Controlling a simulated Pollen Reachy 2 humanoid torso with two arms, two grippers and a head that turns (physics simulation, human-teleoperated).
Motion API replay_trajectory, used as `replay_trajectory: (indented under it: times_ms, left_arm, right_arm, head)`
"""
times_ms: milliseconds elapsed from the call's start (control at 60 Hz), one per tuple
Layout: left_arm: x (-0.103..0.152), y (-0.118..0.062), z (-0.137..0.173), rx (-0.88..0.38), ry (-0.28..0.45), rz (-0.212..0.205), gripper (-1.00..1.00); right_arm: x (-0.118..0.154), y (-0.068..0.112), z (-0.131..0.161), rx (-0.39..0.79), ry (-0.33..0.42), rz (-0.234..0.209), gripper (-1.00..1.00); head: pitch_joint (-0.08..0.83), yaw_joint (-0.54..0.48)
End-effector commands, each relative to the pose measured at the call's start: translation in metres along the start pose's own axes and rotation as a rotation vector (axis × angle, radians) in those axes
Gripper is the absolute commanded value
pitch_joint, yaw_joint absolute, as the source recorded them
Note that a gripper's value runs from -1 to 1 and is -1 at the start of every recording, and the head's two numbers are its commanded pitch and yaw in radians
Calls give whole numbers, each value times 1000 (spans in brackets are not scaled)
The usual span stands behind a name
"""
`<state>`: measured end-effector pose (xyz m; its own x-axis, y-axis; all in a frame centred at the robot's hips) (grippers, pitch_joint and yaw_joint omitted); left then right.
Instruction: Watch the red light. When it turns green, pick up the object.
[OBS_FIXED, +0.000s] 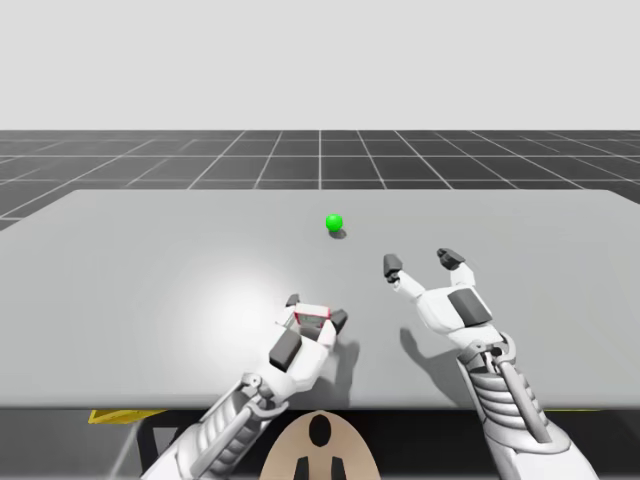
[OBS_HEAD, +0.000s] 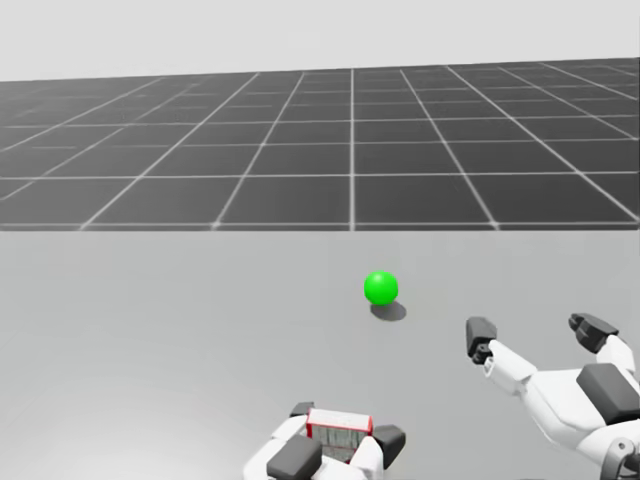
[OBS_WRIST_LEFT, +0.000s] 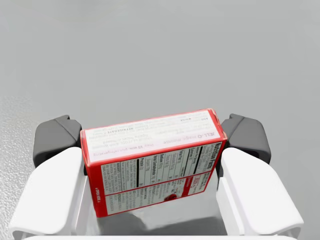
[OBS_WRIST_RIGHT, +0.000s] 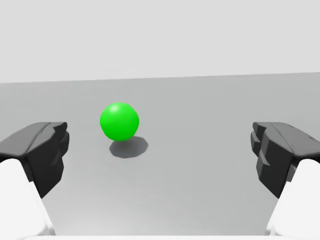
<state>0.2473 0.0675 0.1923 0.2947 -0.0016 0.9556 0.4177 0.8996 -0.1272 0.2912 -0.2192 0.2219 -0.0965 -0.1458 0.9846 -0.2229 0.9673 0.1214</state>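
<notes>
At the near middle of the grey worktop (OBS_FIXED: 150, 280), high view: one red-and-white box (OBS_WRIST_LEFT: 152, 160), small and rectangular, its white printed face turned up, sitting in my left tool (OBS_FIXED: 316, 310). Left tool: clenched on the box. The left wrist view shows the dark fingertips (OBS_WRIST_LEFT: 56, 139) pressed against its two short ends, one on each side, with the box lying a little skewed between them. Whether the box rests on the worktop or clears it cannot be told. One green light (OBS_FIXED: 334, 222), a small glowing ball with a round shadow just under it, stands at about twelve o'clock from the box and well apart from it. Right tool (OBS_FIXED: 421, 261): released, fingers spread wide with bare worktop between them, placed at about four o'clock from the green light and two o'clock from the box, apart from both. In the right wrist view the green light lies ahead of the right tool, toward eleven o'clock, touching neither finger. Beyond the far edge of the worktop, at twelve o'clock: a dark gridded floor (OBS_HEAD: 350, 150).
</notes>
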Motion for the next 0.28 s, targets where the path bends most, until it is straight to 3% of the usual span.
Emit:
replay_trajectory:
  times_ms: [17, 183, 283]
  left_arm:
    - [56, -22, 13, -79, -99, -1, 962]
    - [98, -19, 36, -96, -175, -50, 993]
    - [140, -19, 61, -107, -291, -91, 1000]
  right_arm:
    - [-3, 1, 1, 32, 1, -16, -1000]
    - [-4, 0, 1, 37, 8, -7, -1000]
    - [-5, 0, 1, 37, 8, 5, -1000]
  head:
    - [307, 68]
    - [302, 66]
    - [297, 64]
